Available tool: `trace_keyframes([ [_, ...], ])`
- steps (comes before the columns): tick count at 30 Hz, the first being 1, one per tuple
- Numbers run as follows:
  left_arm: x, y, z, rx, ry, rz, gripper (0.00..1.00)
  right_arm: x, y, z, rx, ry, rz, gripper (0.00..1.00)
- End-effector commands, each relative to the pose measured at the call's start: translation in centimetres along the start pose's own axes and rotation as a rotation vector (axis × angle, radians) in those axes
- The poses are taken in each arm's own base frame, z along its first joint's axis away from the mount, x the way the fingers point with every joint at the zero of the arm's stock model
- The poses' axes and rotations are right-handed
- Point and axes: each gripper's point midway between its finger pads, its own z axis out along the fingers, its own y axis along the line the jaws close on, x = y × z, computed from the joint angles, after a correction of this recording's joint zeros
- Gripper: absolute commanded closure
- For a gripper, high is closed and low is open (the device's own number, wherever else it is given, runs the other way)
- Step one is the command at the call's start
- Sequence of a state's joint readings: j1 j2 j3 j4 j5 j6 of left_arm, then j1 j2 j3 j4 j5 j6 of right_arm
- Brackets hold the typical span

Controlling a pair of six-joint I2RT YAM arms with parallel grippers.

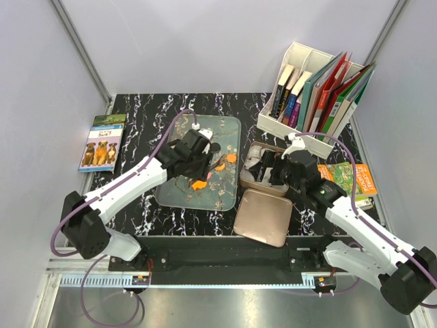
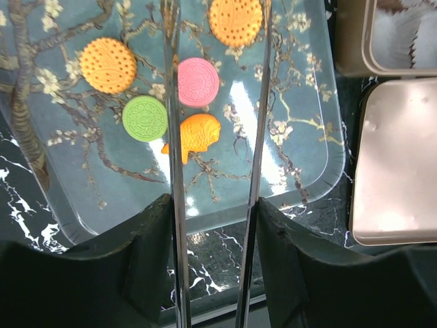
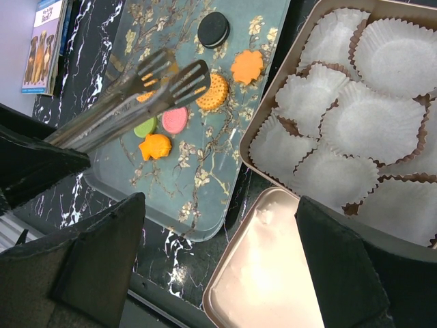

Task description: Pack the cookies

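Tongs (image 3: 116, 109), seven cookies (image 3: 175, 119), one tray (image 3: 205, 178)

A robot lab cell. Plain white panels (image 1: 218, 41) on aluminium framing (image 1: 80, 48) enclose the marbled table (image 1: 136, 109). Two arms (image 1: 126, 186) are bolted at its near edge.

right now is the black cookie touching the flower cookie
Apart. The right wrist view shows bare tray between the black cookie and the flower cookie.

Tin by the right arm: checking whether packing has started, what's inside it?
The tin shows only white paper cups, each empty. The right claw covers its far right corner.
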State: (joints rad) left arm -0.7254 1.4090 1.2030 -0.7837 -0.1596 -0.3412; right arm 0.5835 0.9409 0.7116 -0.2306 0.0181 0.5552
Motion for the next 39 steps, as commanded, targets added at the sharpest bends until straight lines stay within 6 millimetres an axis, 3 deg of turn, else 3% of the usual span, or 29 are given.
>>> trace_keyframes([
  [1,-0.7,-1.0,0.7,0.014,-0.033,0.008,0.47,-0.7,0.0,-0.3,0.005,-0.035,-0.009,0.00],
  [17,0.7,-1.1,2.9,-0.031,0.016,0.043,0.49,-0.5,-0.3,-0.2,0.015,-0.031,-0.012,0.00],
  [24,0.7,-0.8,2.8,-0.047,0.011,0.043,0.70,-0.5,-0.3,-0.2,0.015,-0.032,-0.012,0.00],
  [30,-0.7,-0.2,0.5,-0.076,-0.035,0.048,0.71,-0.8,-0.1,-0.3,0.011,-0.037,-0.011,0.00],
  [33,-2.2,-0.2,-1.6,-0.077,-0.083,0.050,0.71,-1.2,0.3,-0.6,-0.001,-0.044,-0.011,0.00],
  [37,-5.3,-1.3,-4.8,-0.030,-0.178,0.047,0.72,-2.0,0.8,-1.0,-0.008,-0.065,-0.015,0.00],
  [39,-6.0,-2.3,-5.4,-0.001,-0.194,0.059,0.74,-2.5,1.0,-1.4,-0.011,-0.080,-0.016,0.00],
])
